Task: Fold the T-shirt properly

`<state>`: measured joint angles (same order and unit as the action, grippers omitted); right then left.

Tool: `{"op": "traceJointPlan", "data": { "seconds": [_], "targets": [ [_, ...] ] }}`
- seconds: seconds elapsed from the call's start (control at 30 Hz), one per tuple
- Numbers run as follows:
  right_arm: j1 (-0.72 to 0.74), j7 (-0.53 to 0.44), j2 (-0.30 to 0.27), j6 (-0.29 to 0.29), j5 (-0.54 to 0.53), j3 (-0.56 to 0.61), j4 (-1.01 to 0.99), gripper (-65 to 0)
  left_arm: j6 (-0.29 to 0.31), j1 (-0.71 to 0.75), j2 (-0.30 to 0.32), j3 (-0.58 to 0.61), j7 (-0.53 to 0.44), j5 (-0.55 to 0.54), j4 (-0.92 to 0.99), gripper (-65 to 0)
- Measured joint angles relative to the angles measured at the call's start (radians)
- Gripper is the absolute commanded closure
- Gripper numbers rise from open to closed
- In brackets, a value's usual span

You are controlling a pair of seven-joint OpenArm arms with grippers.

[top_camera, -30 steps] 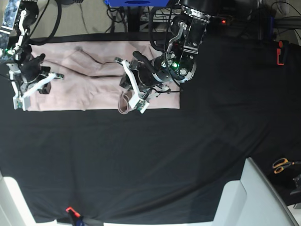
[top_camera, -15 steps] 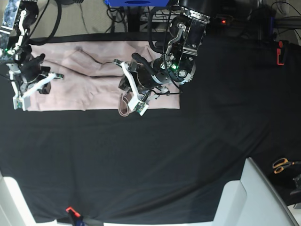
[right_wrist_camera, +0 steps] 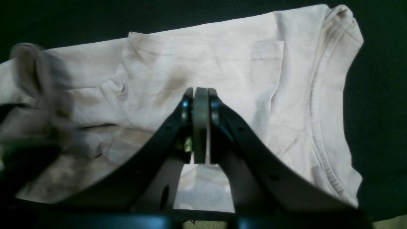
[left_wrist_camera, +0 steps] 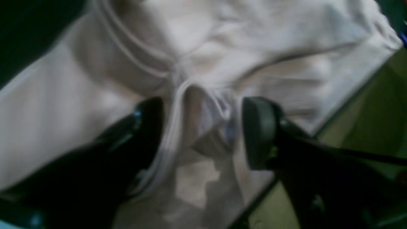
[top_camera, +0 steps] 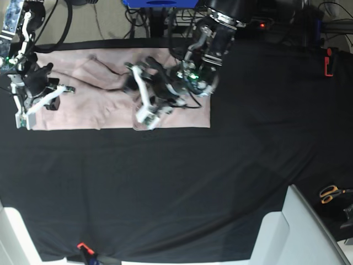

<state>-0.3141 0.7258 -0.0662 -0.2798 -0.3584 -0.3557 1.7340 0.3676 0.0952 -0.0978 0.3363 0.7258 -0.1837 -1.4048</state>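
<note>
The pale pink T-shirt (top_camera: pixel 83 107) lies partly folded along the table's back left. My left gripper (top_camera: pixel 139 96) is over the middle of the shirt. In the left wrist view its jaws stand apart around a raised ridge of sleeve cloth (left_wrist_camera: pixel 194 105), and the picture is blurred. My right gripper (top_camera: pixel 62 91) is over the shirt's left end. In the right wrist view it (right_wrist_camera: pixel 200 95) is shut, pads together, with nothing seen between them. The shirt (right_wrist_camera: pixel 222 63) spreads beyond it, with the collar (right_wrist_camera: pixel 321 133) at the right.
A black cloth (top_camera: pixel 165 187) covers the table. Orange-handled scissors (top_camera: pixel 329 193) and a white bin (top_camera: pixel 300 232) are at the right front. A red clamp (top_camera: pixel 329 62) is at the back right and an orange one (top_camera: pixel 83 246) at the front edge.
My left gripper has moved left and slightly toward the back across the shirt, and the sleeve cloth has shifted with it. The right arm has not moved.
</note>
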Motion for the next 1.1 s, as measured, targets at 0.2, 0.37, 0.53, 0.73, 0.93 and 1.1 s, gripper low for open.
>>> {"op": "traceJointPlan", "data": {
  "seconds": [0.2, 0.37, 0.53, 0.73, 0.93, 1.1],
  "targets": [
    [0.0, 0.003, -0.001, 0.0, 0.0, 0.0, 0.0, -0.2, -0.001, -0.03, 0.006, 0.071, 0.002, 0.005, 0.005, -43.1],
    [0.001, 0.003, -0.005, 0.0, 0.0, 0.0, 0.0, -0.2, 0.002, -0.048, 0.004, 0.183, 0.005, 0.003, 0.015, -42.9],
    [0.0, 0.003, -0.005, 0.0, 0.0, 0.0, 0.0, -0.2, 0.002, -0.079, -0.01, 0.283, 0.003, 0.003, 0.014, -42.8],
    [0.0, 0.003, -0.004, 0.0, 0.0, 0.005, 0.0, -0.2, 0.007, -0.098, -0.005, 0.306, 0.018, -0.141, -0.037, -37.7],
    [0.003, 0.003, -0.01, -0.001, -0.004, 0.198, 0.118, -0.2, -0.077, -0.078, 0.164, -0.056, 0.096, -0.192, -0.194, 0.0],
    [0.02, 0.071, 0.004, 0.026, 0.001, 0.341, 0.131, -0.2, -0.068, 0.031, 0.301, -0.27, 0.128, -0.193, -0.27, 0.0]
  ]
}}
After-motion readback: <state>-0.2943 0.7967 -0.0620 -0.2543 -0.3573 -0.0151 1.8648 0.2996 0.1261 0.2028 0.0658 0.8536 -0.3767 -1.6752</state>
